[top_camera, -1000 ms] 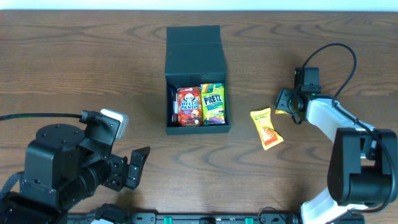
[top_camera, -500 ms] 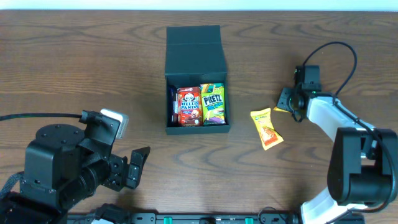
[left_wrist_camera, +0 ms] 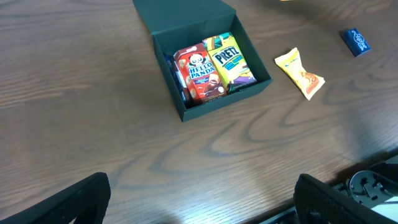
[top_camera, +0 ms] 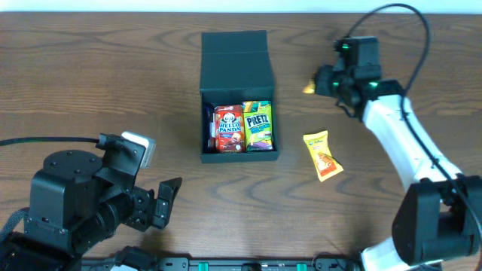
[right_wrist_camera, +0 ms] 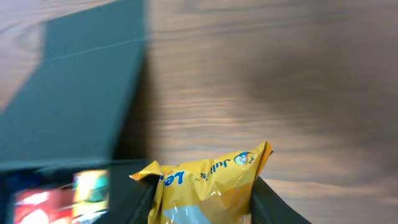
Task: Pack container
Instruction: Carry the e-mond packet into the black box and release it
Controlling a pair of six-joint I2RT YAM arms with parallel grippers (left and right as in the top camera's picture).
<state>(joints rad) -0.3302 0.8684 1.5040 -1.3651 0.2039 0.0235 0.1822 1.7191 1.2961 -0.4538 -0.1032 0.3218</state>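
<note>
The container (top_camera: 235, 56) is a dark teal box standing near the table's middle with its flap lid folded back. It holds a red Hello Panda box (top_camera: 228, 129) and a green-yellow Pretz box (top_camera: 257, 126). My right gripper (top_camera: 325, 81) hangs above the table to the right of the lid, shut on a yellow snack packet (right_wrist_camera: 208, 183) that fills the gap between its fingers (right_wrist_camera: 134, 202). The container (right_wrist_camera: 74, 99) shows blurred on the left of the right wrist view. My left gripper (top_camera: 164, 203) stays at the near left, open and empty, with both fingers (left_wrist_camera: 68, 202) wide apart.
A second yellow packet (top_camera: 322, 156) lies on the wood to the right of the container, also visible from the left wrist as the packet (left_wrist_camera: 300, 65). A small blue packet (left_wrist_camera: 357, 42) lies further right. The left arm's bulky wrist and gripper fill the near left corner.
The right gripper closed on the yellow packet, lifted it and swung away from the near edge and leftward, toward the container's lid. The left arm stayed still.
</note>
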